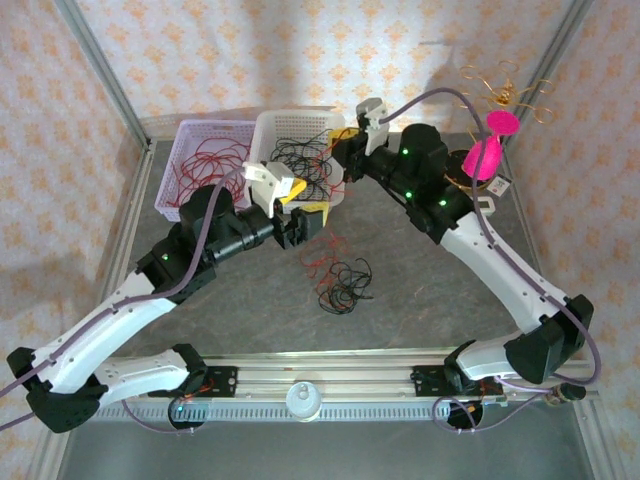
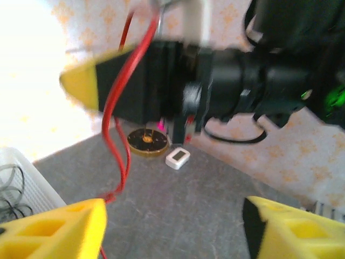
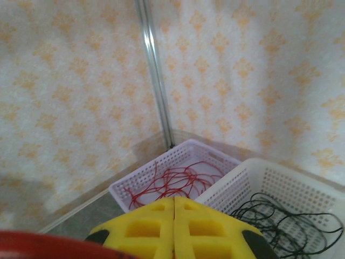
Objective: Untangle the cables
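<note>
Grey tabletop [image 2: 178, 210] | L fingers [image 2: 54, 232] apart | R fingers [image 3: 145, 226] together | red cable [image 2: 116, 108] blurred, grip unclear

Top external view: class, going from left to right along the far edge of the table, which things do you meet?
Lilac basket holding red cables → white basket holding black cables → bright pink object.
</note>
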Controlling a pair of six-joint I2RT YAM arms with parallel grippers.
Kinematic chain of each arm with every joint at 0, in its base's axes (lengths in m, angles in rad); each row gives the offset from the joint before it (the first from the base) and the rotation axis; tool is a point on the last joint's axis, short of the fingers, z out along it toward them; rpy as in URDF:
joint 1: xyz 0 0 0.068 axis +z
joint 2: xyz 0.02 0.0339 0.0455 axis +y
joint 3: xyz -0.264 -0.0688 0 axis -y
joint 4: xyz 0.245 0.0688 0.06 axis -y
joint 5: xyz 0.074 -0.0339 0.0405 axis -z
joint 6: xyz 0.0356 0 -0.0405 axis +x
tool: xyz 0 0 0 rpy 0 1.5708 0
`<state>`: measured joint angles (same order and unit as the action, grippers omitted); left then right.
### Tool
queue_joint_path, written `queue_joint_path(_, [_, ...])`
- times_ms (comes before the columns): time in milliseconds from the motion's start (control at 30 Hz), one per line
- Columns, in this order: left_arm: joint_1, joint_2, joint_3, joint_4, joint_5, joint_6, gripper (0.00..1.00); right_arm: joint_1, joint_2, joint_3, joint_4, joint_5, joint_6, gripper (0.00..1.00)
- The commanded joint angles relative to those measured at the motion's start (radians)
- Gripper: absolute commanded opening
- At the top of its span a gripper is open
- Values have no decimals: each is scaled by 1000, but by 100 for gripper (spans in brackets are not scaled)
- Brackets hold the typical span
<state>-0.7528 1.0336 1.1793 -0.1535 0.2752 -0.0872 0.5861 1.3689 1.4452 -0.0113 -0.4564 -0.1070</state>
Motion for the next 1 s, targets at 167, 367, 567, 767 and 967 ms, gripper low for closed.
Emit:
queue_joint_path(167, [11,6,-155,368,-165,-112,91,-2,8,156,-159,13,-1,0])
queue_joint_path(367, [19,52,-168,501,-143,-157,90,-1,-3,118,-167,-19,32,0])
queue_joint_path(567, [30,114,-129,520,-145,-174,79,-1,-16,89,-153,-37,56,0])
queue_joint_path(767, [48,191,-69,510,-187,-175,79,0,-35,62,-154,-30,59,0])
queue_joint_path(967, [70,205,-78,520,-316,-170,10,0,-74,22,-152,27,52,0])
